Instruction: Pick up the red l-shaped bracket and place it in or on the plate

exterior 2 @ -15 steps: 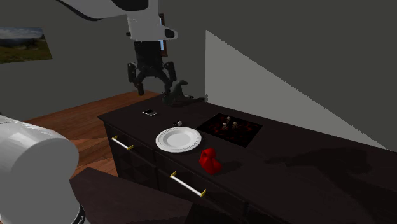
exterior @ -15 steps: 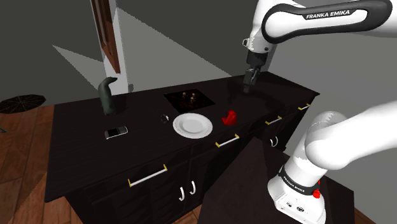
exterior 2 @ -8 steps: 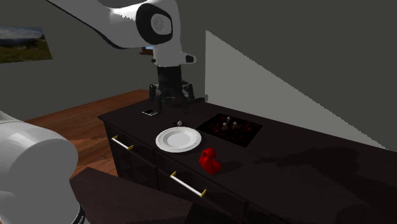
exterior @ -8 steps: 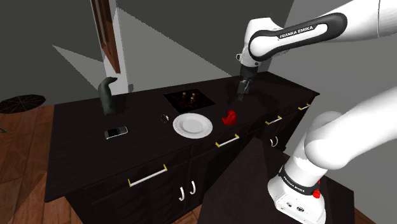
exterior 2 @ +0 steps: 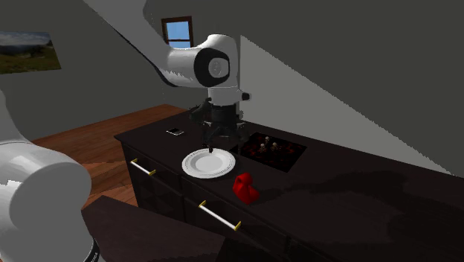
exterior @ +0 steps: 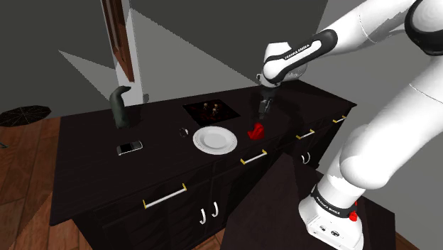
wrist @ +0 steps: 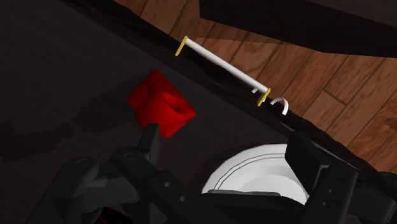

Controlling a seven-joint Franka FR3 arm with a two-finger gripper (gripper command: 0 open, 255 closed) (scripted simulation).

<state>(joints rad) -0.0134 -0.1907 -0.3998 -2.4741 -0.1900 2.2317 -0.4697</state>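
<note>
Fingers point(wrist: 151, 137) stand wide apart, empty. Bracket point(wrist: 160, 105) lies just beyond one fingertip, plate point(wrist: 254, 181) by the other. Best shift the gripper point(wrist: 226, 139) to straddle the bracket before descending.

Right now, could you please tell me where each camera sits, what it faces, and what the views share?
Shoulder view: beside the stand, looking down over the counter; arm and hand show.
Second exterior view: close by the stand, looking across the counter; arm and hand show.
Wrist view: on the hand, looking down past the counter edge; open fingers show.
Shared: all three show the red bracket and white plate.
</note>
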